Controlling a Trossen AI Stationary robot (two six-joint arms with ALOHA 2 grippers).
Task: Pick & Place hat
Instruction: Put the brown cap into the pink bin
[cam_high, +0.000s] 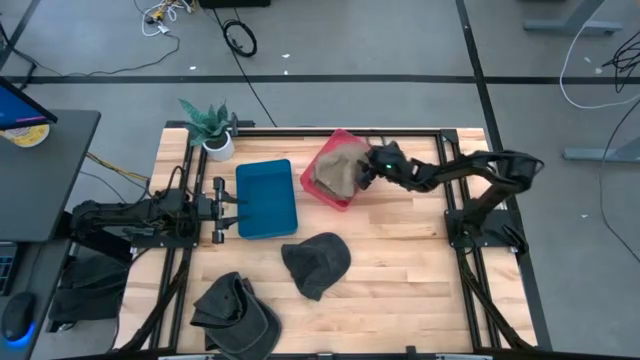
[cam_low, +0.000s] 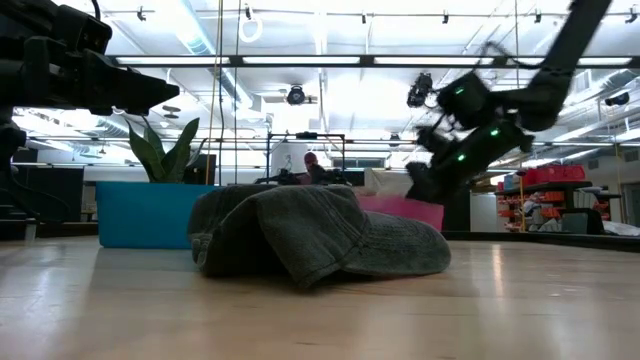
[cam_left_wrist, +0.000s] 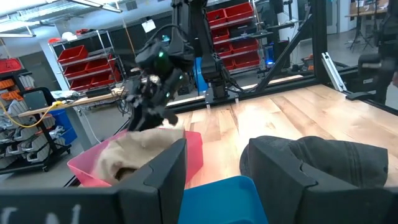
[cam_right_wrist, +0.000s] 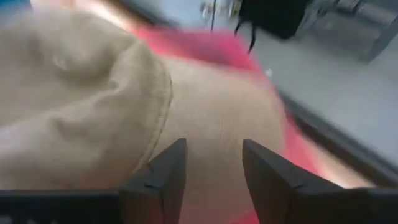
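Left gripper (cam_high: 222, 208): you had it parked at the counter's left edge, fingers spread and holding nothing, pointing across the blue bin (cam_high: 266, 198).

Dark hat (cam_high: 317, 262): it lay flat on the counter (cam_high: 400, 260), in front of both bins, roughly midway between your two arms and untouched.

Second dark hat (cam_high: 235, 312): it sat at the near left corner, closer to your left arm.

Tan hat (cam_high: 338, 170): it lay crumpled in the pink bin (cam_high: 338, 197), directly ahead of the right fingers.

Right gripper (cam_high: 366, 172): you held it at the pink bin's right rim, fingers (cam_right_wrist: 158, 177) spread just over the tan fabric, gripping nothing.

Nearer arm: for the dark hat, I judged the left one.
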